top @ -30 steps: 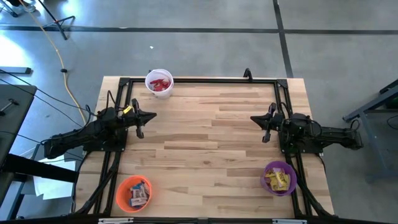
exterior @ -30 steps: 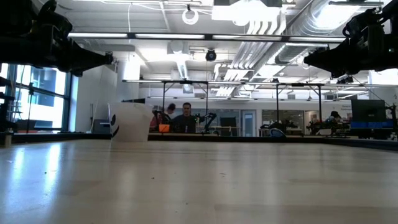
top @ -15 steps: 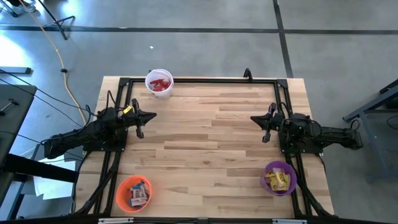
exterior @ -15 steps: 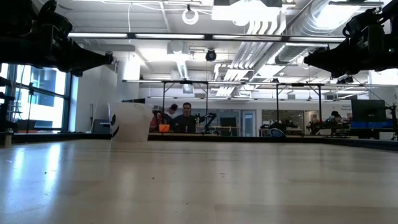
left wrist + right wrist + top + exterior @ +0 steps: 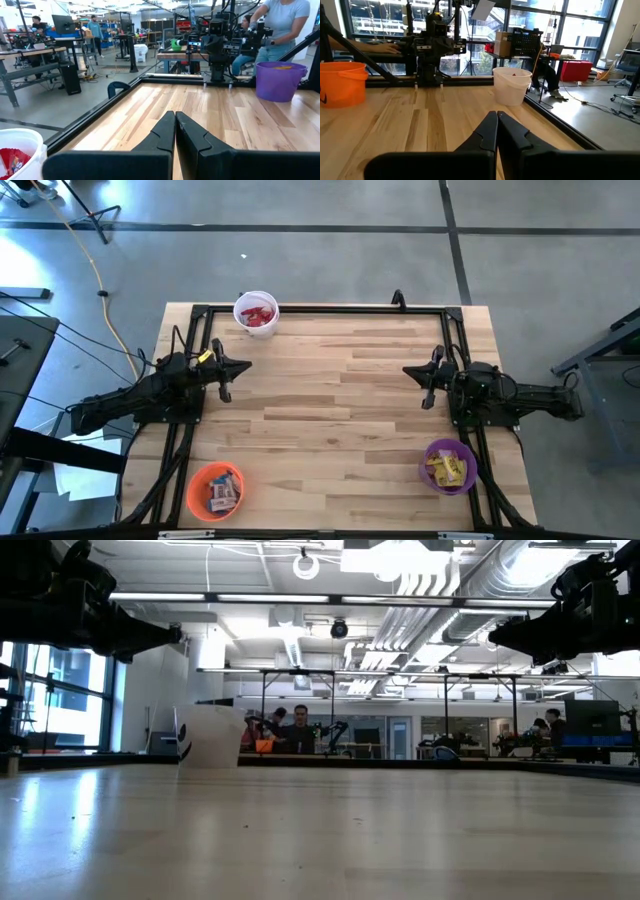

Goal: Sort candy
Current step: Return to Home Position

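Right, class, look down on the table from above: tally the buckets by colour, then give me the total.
Orange bucket: 1
Purple bucket: 1
White bucket: 1
Total: 3

Dark left arm (image 5: 130,400) and right arm (image 5: 520,398) sit folded on opposite sides, left gripper (image 5: 175,119) and right gripper (image 5: 497,117) facing inward, fingers pressed together.

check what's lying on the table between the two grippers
Nothing. In the high view, the stretch of table between the left gripper and the right gripper is bare wood, with no candy or cup on it.
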